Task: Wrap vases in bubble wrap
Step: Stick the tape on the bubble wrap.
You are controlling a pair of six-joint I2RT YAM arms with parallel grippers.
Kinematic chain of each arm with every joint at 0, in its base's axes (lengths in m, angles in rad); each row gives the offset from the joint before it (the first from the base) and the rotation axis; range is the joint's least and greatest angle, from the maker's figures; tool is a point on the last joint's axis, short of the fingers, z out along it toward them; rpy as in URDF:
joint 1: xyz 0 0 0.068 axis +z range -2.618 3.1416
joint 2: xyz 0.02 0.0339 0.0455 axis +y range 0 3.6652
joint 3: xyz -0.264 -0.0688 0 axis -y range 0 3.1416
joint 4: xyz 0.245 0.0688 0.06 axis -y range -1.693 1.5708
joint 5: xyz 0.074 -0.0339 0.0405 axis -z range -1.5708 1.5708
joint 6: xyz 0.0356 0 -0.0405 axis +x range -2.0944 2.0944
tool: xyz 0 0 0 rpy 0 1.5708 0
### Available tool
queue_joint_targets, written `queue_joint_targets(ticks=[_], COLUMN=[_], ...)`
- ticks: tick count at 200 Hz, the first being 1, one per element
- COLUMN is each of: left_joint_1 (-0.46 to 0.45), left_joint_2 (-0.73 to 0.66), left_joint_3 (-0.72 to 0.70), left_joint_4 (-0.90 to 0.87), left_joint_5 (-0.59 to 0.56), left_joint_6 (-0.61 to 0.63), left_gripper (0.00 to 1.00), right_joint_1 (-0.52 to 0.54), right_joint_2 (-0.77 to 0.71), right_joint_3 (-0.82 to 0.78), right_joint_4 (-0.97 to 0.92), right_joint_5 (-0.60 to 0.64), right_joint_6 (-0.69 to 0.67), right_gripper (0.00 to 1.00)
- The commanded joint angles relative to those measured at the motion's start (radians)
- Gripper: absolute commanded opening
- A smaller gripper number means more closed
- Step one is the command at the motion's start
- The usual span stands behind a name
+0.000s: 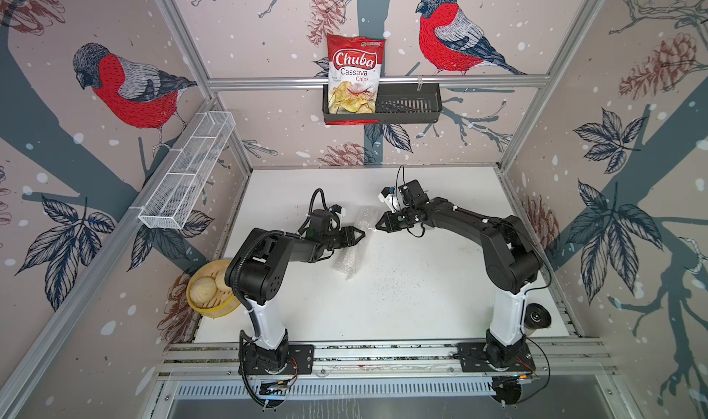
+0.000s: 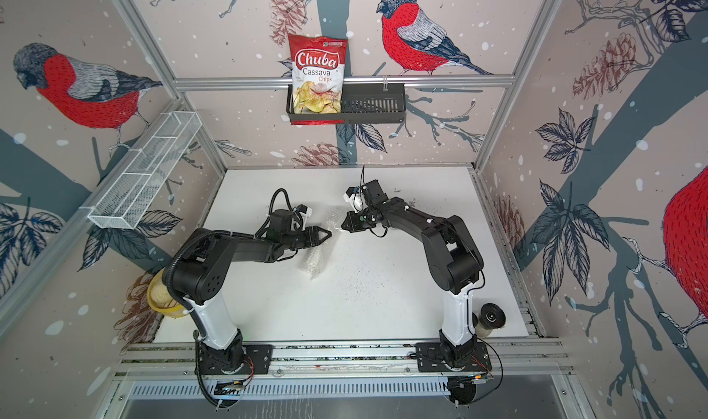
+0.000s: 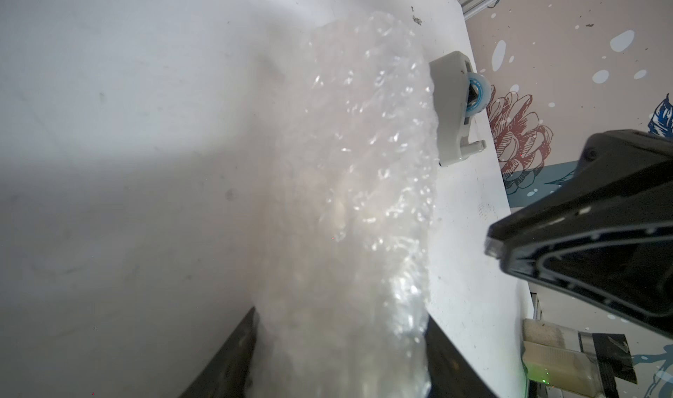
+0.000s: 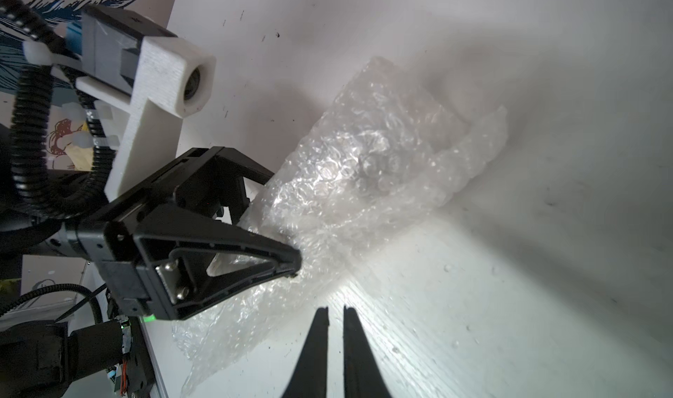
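Translucent bubble wrap (image 1: 346, 260) pinched partway along in the clenched left gripper (image 1: 359, 235), lying rolled and crumpled on the white table (image 1: 402, 306) and trailing out to both sides of those jaws. Vase inside or not: impossible to tell through the film. Right gripper (image 4: 335, 310) all but closed on a thin strip of clear tape, tips facing the left tips, just short of the wrap's edge.

Judged step: sticking tape onto the wrap to fasten the roll. Best to keep the right jaws shut first, lay the tape across the loose flap just ahead of them, press it onto the film, then open and draw away from the left jaws with that clamp kept firm. Crinkly sheet, likely to slip or unroll if yanked.

Wrap and left gripper ahead of the right jaws, bare table behind them, no wall or clutter close. Opposing tips near enough to collide, so approach slowly.
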Motion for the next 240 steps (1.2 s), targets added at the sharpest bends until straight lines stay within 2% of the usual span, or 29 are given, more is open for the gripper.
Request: queue_joint_targets(ticks=[1, 87, 122, 150, 174, 240], left_joint_1=[0.002, 0.002, 0.002, 0.001, 0.002, 0.001], left_joint_2=[0.005, -0.001, -0.004, -0.006, -0.002, 0.000], left_joint_3=[-0.008, -0.010, -0.009, -0.008, -0.008, -0.010], left_joint_4=[-0.147, -0.149, -0.151, -0.151, -0.150, -0.145], left_joint_5=[-0.043, -0.043, -0.046, -0.048, -0.046, -0.040], left_joint_6=[0.030, 0.030, 0.033, 0.033, 0.032, 0.030], left_gripper=[0.13, 0.12, 0.12, 0.12, 0.12, 0.12], right_joint_1=[0.002, 0.020, 0.009, -0.031, -0.031, 0.015], right_joint_2=[0.033, 0.197, 0.137, 0.061, 0.054, 0.246], right_joint_3=[0.003, 0.146, 0.093, -0.016, -0.040, 0.206], right_joint_4=[0.044, 0.086, 0.044, 0.080, 0.099, 0.071], right_joint_5=[-0.024, -0.057, -0.030, -0.035, -0.041, -0.060], right_joint_6=[0.020, 0.056, 0.016, 0.020, 0.029, 0.052], right_gripper=[0.11, 0.11, 0.14, 0.15, 0.14, 0.13])
